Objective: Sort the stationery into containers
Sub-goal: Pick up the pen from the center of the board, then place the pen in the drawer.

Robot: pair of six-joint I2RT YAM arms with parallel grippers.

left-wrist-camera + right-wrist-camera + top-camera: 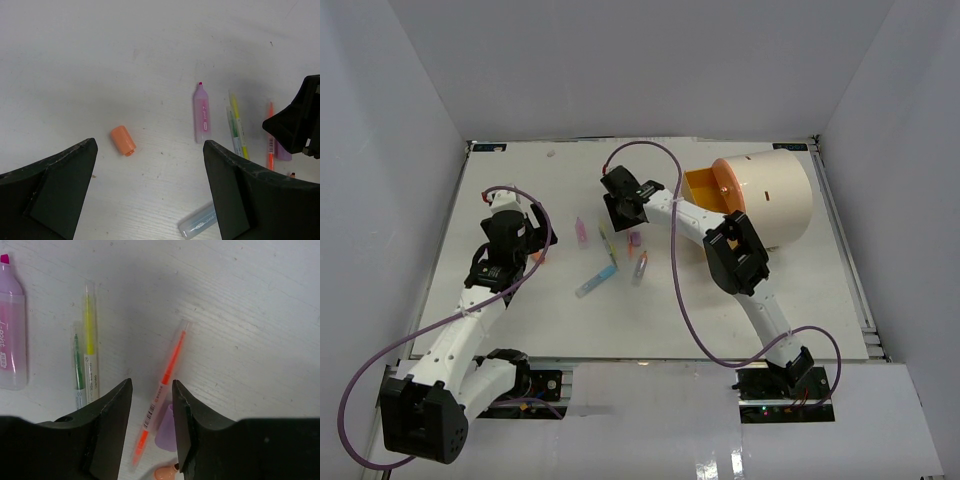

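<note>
Right fingers (107,430), narrowly apart, straddle barcoded orange pen (167,370); left fingers (55,190) spread wide

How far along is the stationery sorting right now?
Done: nothing visibly; whether the drum holds anything cannot be seen. In hand: the right gripper straddles the orange pen on the table, not yet clamped; the left gripper hangs open. Left: the orange cap, pink highlighter, yellow pen and more lie loose.

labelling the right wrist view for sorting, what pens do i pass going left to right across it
pink highlighter → green pen → yellow pen → orange pen
</note>
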